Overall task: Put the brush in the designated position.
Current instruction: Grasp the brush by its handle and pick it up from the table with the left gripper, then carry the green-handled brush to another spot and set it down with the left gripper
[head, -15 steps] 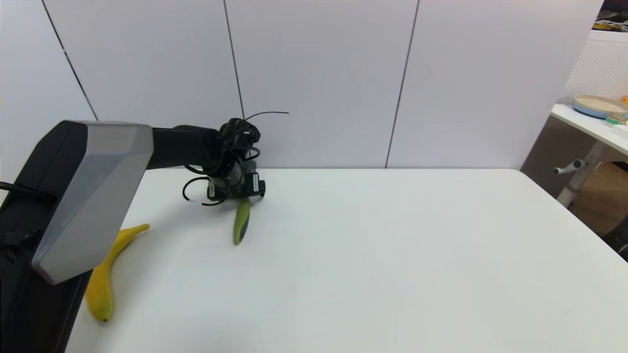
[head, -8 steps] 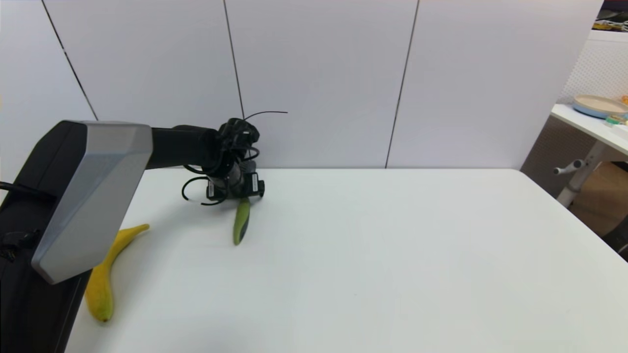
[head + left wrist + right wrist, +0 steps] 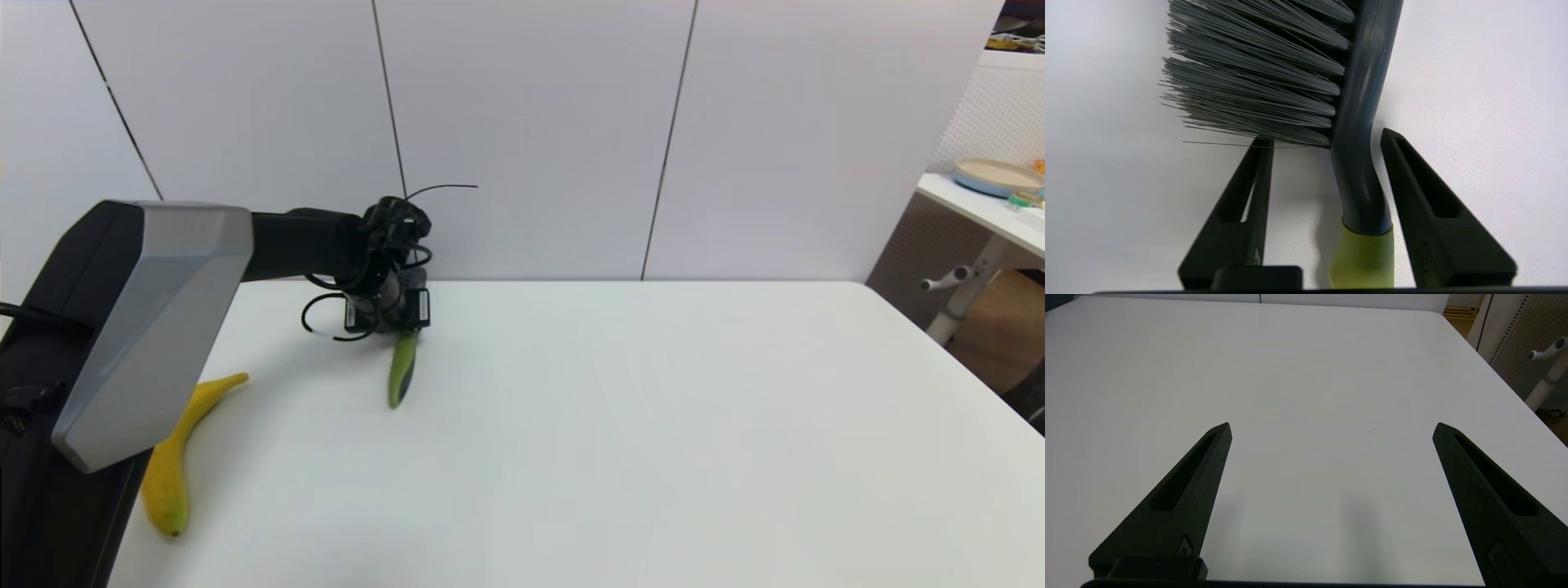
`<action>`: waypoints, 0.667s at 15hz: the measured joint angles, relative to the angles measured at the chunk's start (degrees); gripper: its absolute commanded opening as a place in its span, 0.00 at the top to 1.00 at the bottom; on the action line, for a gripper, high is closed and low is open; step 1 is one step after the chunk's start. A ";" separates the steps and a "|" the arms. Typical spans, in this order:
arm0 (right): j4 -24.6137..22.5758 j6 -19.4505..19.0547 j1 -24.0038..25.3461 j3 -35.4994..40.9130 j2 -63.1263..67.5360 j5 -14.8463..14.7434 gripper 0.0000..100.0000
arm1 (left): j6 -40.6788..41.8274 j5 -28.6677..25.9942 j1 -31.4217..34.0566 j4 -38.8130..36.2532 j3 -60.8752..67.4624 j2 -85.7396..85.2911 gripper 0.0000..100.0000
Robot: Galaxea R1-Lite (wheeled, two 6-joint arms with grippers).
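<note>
- Judging handling first, we rate the brush (image 3: 402,369) as light and rigid along its dark grey neck (image 3: 1357,171) and olive-green handle, with soft bristles (image 3: 1257,69) that would splay under pressure.
- We recommend gripping the neck just above the handle; the handle's smooth taper looks likelier to slip.
- We locate the brush flat on the white counter (image 3: 620,425), left of centre, well apart from the banana (image 3: 173,457).
- We see the left end effector (image 3: 1327,141) straddling the neck, fingers apart: one finger (image 3: 1412,192) just beside the neck, the other (image 3: 1245,204) clear of it.
- We note its fingers have narrowed compared with half a second ago; the brush has not shifted.
- We find the right end effector (image 3: 1331,428) idle, fingers wide apart over bare counter.
</note>
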 measured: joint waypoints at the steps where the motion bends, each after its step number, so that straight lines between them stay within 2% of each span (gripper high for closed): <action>1: 0.00 0.00 0.00 0.00 -0.02 -0.05 0.00 | 0.11 0.00 -0.02 -0.02 0.00 -0.02 1.00; 10: 0.00 0.00 0.02 0.00 0.00 -0.05 0.00 | 0.24 0.12 0.06 5.21 0.02 -2.67 1.00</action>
